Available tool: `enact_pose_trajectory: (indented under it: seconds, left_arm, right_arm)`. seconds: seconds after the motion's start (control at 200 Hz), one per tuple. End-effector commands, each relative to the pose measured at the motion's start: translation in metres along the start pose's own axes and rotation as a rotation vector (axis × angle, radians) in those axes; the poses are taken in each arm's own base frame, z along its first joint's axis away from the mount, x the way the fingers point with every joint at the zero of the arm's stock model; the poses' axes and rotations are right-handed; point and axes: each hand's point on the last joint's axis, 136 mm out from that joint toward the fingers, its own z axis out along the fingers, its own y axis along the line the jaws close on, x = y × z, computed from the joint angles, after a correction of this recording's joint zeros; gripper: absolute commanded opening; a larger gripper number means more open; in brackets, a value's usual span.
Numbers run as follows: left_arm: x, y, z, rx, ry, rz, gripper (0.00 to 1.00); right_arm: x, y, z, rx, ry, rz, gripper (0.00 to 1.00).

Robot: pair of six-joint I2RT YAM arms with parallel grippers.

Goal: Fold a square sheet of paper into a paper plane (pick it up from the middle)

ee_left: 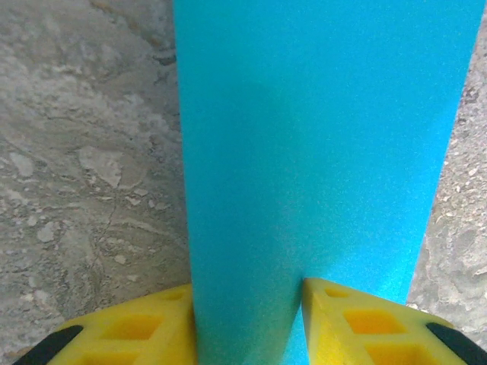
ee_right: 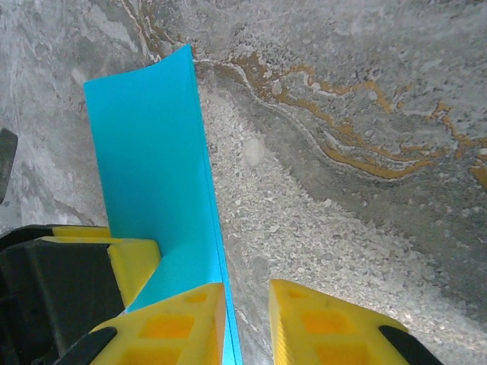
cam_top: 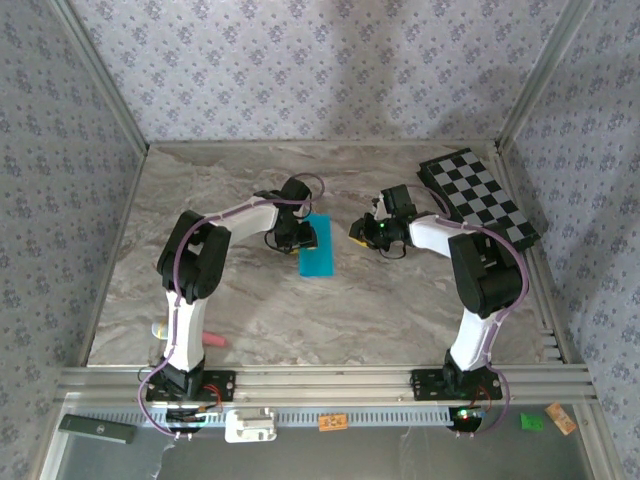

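Item: square sheet of paper (cam_top: pixel 318 255), folded narrow, at the middle of the surface (cam_top: pixel 400 310). My left gripper (ee_left: pixel 247 304) is half-closed and pinches it, likely to press the crease. My right gripper (ee_right: pixel 247 300) is slightly parted and empty, beside the paper's edge.

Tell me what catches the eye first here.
The bright cyan-blue sheet of paper at mid-table, running between the left gripper's yellow fingers. The right gripper sits just beside it, jaws slightly apart. A black-and-white checkered board lies at the far right corner.
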Motion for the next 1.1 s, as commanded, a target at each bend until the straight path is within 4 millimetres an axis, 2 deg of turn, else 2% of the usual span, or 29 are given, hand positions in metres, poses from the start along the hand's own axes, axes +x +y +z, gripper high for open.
enact_pose_trajectory:
  seconds: [0.0, 0.63, 1.094]
  left_arm:
    - [0.015, 0.031, 0.028, -0.108, 0.065, -0.067, 0.39]
    - [0.029, 0.031, 0.048, -0.092, 0.146, -0.029, 0.43]
    - [0.029, 0.030, 0.054, -0.081, 0.162, 0.003, 0.42]
  right_arm:
    - [0.006, -0.002, 0.004, -0.012, 0.024, -0.001, 0.23]
    - [0.019, 0.014, 0.023, -0.056, 0.080, -0.065, 0.23]
    - [0.024, 0.024, 0.030, -0.074, 0.103, -0.082, 0.23]
